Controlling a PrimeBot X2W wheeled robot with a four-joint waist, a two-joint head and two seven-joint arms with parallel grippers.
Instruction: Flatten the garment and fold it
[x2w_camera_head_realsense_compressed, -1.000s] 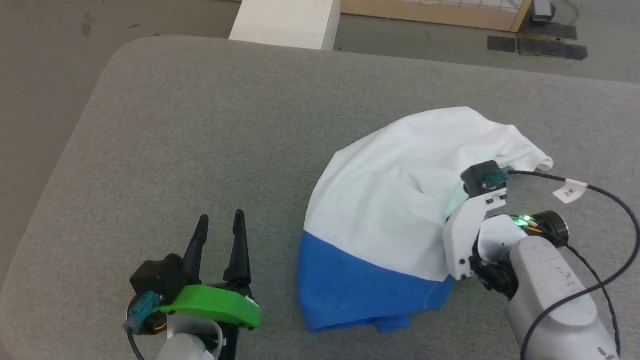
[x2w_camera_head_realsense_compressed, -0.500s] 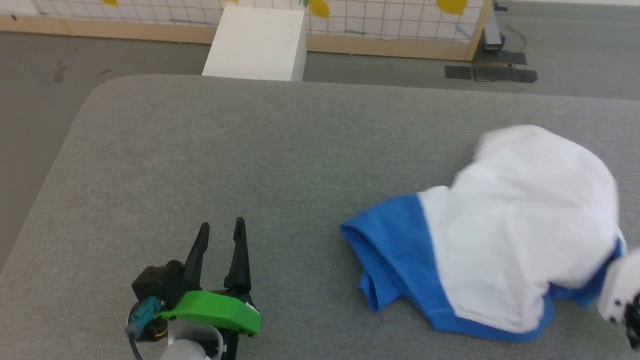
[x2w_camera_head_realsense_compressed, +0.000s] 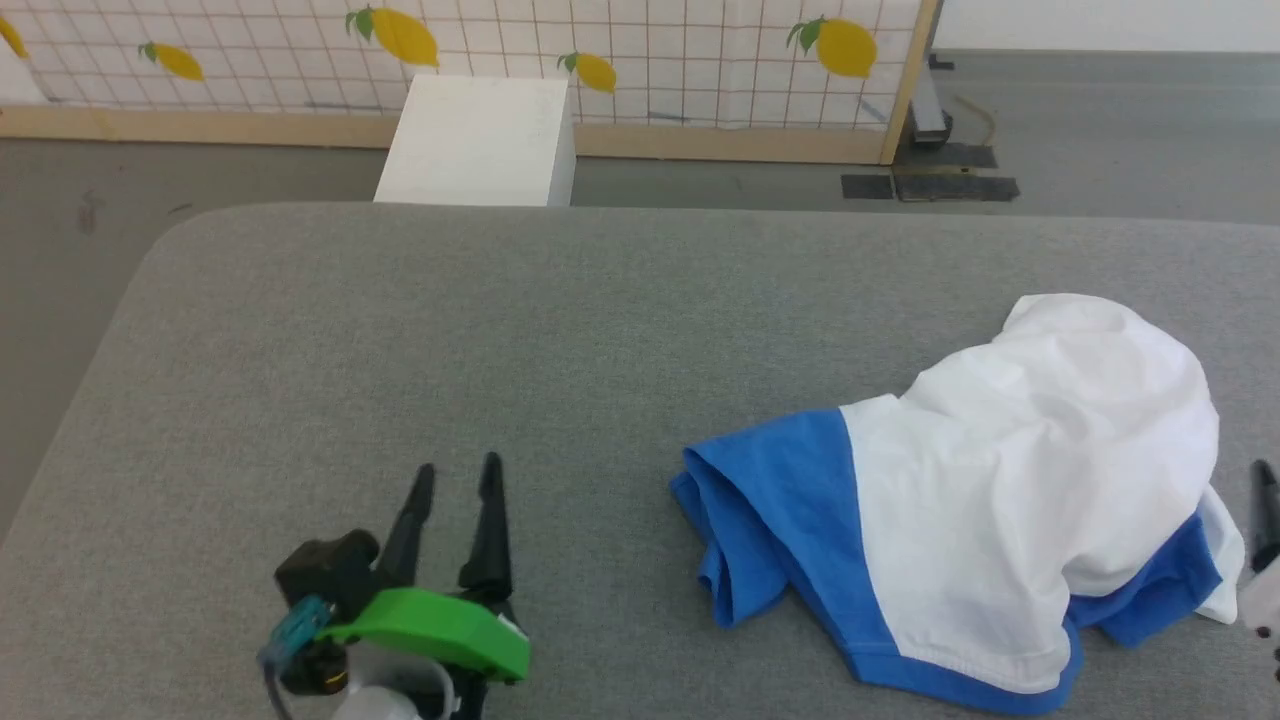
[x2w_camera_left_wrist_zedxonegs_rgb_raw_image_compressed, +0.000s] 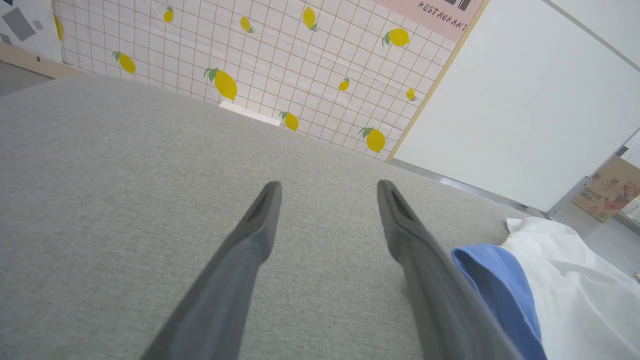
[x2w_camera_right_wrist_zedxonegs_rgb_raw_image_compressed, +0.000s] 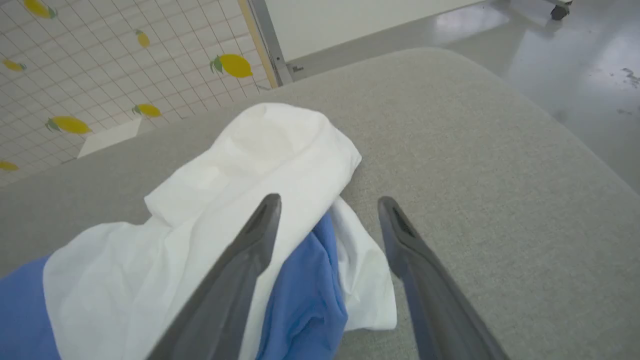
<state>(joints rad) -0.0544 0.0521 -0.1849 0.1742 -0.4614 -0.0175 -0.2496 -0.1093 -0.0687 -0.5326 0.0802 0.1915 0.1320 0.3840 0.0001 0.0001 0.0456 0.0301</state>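
At the lower left of the head view the left gripper (x2w_camera_head_realsense_compressed: 458, 465) is held well above the grey padded table (x2w_camera_head_realsense_compressed: 400, 330), its two dark fingers spread with nothing between them, well apart from the shirt. The shirt (x2w_camera_head_realsense_compressed: 1000, 480) lies at the lower right of that view as a rumpled heap, with blue cloth bunched on its left side and the white body humped over more blue on its right. At the far right edge the right gripper (x2w_camera_right_wrist_zedxonegs_rgb_raw_image_compressed: 328, 199) hangs just beside the heap, fingers spread and holding nothing. I judge the flattening barely begun, with no fold made. The next move likely calls for each gripper to pinch a separate edge and draw the cloth out flat.
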